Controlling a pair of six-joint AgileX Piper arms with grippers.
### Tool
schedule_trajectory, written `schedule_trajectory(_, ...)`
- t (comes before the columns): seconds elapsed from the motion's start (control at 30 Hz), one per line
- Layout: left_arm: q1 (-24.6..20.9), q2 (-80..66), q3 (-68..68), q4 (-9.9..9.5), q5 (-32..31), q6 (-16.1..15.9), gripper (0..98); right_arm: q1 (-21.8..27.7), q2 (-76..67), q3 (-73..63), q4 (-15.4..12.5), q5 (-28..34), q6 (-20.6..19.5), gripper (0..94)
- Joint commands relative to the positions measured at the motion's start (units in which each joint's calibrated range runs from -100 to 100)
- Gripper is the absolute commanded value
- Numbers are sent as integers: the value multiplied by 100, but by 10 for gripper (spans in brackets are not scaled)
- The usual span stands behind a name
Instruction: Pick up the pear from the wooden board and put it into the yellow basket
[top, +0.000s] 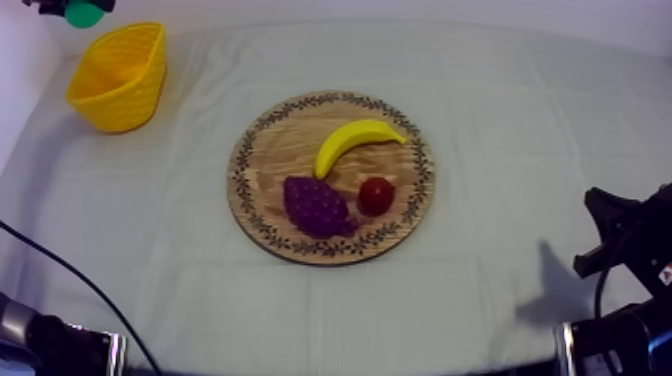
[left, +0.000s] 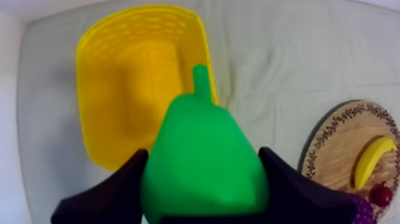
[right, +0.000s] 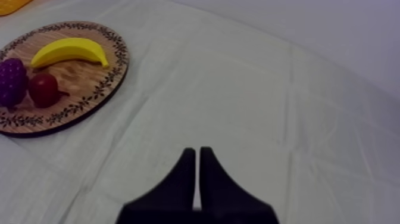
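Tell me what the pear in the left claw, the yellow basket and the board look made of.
The pear looks like moulded plastic: uniform green, smooth, matt, no glints. The yellow basket is probably plastic too: one even colour, with a ribbed weave moulded into its walls. The board looks like wood or a wood-look surface: grain shows, with a dark printed rim pattern.

Table (top: 560, 120) in front of me: grey-white cloth (top: 500, 230) covers surface, faint fold lines and creases. Yellow basket (top: 122, 95) stands directly on cloth, upper left of top view. Round wooden board (top: 268, 172), patterned rim, lies flat on cloth, centre of frame. Basket and board well apart, cloth between them.
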Motion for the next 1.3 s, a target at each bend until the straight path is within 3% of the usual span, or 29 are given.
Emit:
schedule_trajectory(0.0,-27,178,-11,-2,-40,-9,467,-1,-4,-5,-1,4,0,4)
schedule_trajectory(0.33,-180,1280,-434,-36,-254,-48,465,-1,-4,-5,-1,4,0,4)
schedule_trajectory(1.0,-404,3554,-2609,-96,-155,-112,453,-1,-4,-5,-1,4,0,4)
schedule_trajectory(1.13,-446,3796,-2776,-93,-133,-119,491,-1,-4,-5,-1,4,0,4)
schedule_trajectory(1.27,-459,3882,-2763,-98,-91,-122,597,-1,-4,-5,-1,4,0,4)
